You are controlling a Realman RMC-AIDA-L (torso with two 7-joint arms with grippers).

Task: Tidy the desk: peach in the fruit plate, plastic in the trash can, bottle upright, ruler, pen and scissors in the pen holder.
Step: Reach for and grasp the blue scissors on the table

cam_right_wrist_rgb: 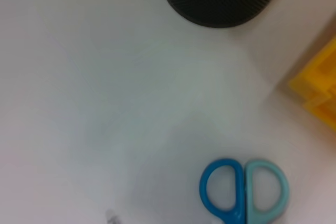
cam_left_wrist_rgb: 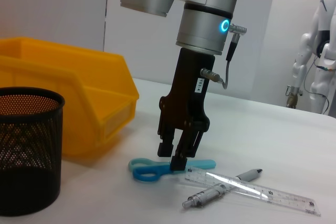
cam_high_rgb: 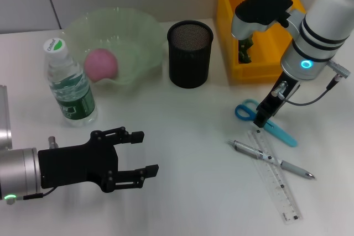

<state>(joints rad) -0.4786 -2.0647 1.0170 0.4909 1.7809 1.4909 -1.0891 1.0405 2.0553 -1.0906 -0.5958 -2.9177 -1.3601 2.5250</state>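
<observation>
left gripper [cam_high_rgb: 145, 153]: fingers spread wide, low over bare table in front of the upright bottle [cam_high_rgb: 68, 83].
peach [cam_high_rgb: 100, 63]: in the fruit plate [cam_high_rgb: 141, 31].
pen holder [cam_high_rgb: 189, 53]: open table before it.
right gripper [cam_high_rgb: 260, 119]: narrow around the scissors [cam_high_rgb: 269, 122], beside the pen [cam_high_rgb: 272, 160] and ruler [cam_high_rgb: 275, 175].

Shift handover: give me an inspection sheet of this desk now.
Surface: white desk.
Job's things: peach in fruit plate; bottle upright; scissors, pen and ruler lying on desk, pen across ruler; pen holder looks empty; plastic inside yellow bin, partly hidden.
Clutter: nothing seen.
Grippers: right gripper down on the scissors, closure unclear; left gripper open, over the near desk.
Cables: grey lead on right wrist.
Surroundings: white robot figure beyond desk.
</observation>
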